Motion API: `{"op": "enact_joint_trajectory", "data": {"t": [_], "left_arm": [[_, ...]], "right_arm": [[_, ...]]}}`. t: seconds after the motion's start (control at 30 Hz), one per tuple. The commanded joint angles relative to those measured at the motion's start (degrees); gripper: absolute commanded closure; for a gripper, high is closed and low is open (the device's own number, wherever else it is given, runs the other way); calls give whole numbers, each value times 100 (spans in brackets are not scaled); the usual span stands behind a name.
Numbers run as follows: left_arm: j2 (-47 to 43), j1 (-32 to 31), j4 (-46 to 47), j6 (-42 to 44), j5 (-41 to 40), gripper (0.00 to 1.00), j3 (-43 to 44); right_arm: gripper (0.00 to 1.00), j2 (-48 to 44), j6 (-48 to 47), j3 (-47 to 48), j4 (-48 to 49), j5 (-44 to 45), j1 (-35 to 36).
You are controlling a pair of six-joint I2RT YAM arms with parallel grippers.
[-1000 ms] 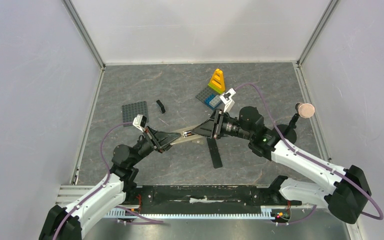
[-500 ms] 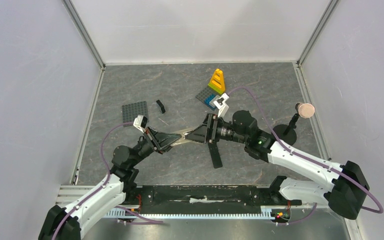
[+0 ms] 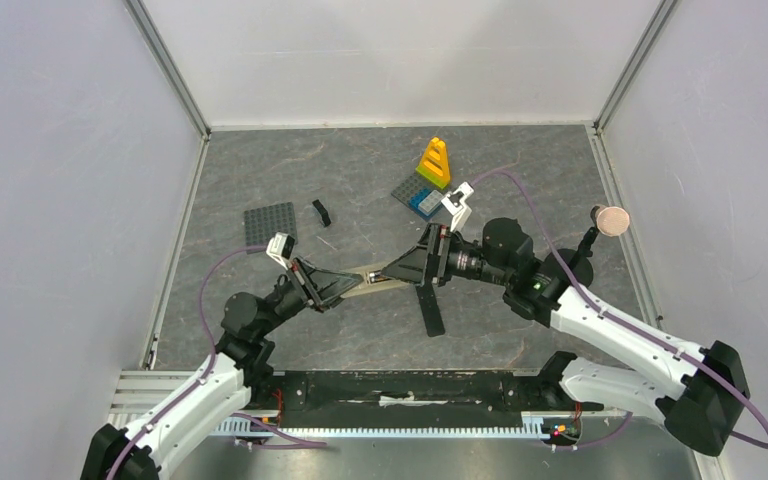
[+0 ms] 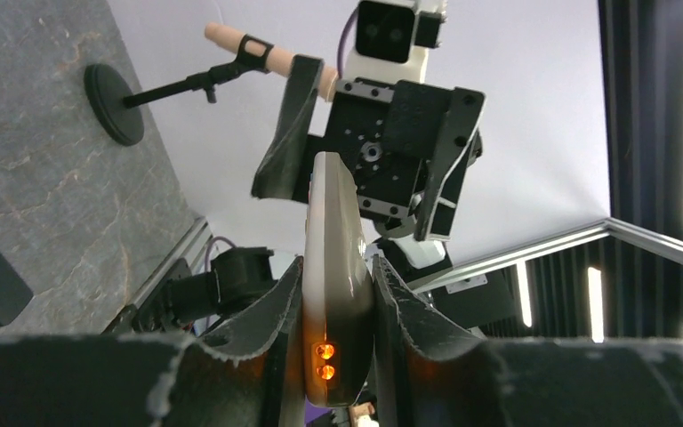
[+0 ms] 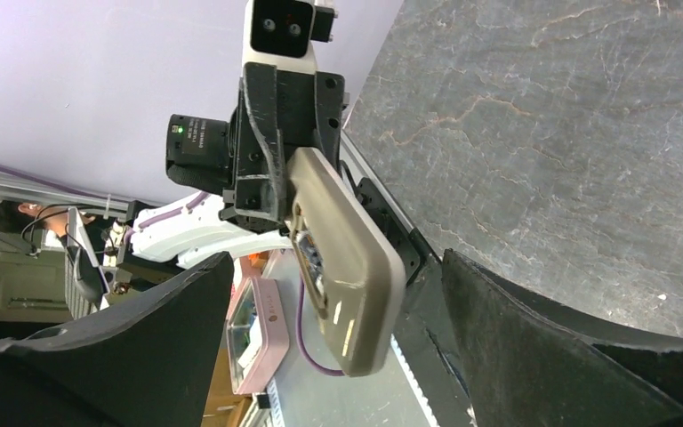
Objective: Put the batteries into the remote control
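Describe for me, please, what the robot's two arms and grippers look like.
The left arm and right arm have white shell links and black joints, each trailed by a purple cable. A white camera block sits on each wrist. The left gripper and right gripper are black, with tapering fingers jagged along their edges. A green light glows on the right arm.

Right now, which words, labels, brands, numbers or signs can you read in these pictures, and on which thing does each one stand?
No text reads clearly in any view.
remote control: two pale marks on its face, no letters legible.
black cylinder with a green light: white print, too blurred to read.
pink box: one small round mark, too small to read.
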Motion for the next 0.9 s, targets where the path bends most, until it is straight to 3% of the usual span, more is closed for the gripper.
{"op": "enact_joint_trajectory", "data": {"t": [0.0, 0.27, 0.7, 0.77, 0.87], "left_arm": [[41, 7, -133, 614, 445, 98, 385], [196, 4, -465, 1004, 804, 98, 781], [257, 5, -407, 985, 852, 98, 747], [283, 7, -406, 996, 853, 98, 747], [314, 7, -438, 1039, 853, 98, 738]], "right_arm": [[11, -145, -342, 141, -114, -284, -98], [21, 138, -881, 332, -480, -596, -103], [51, 284, -859, 252, -433, -540, -107], [47, 276, -855, 252, -431, -539, -107], [21, 222, -830, 271, -462, -455, -108]]}}
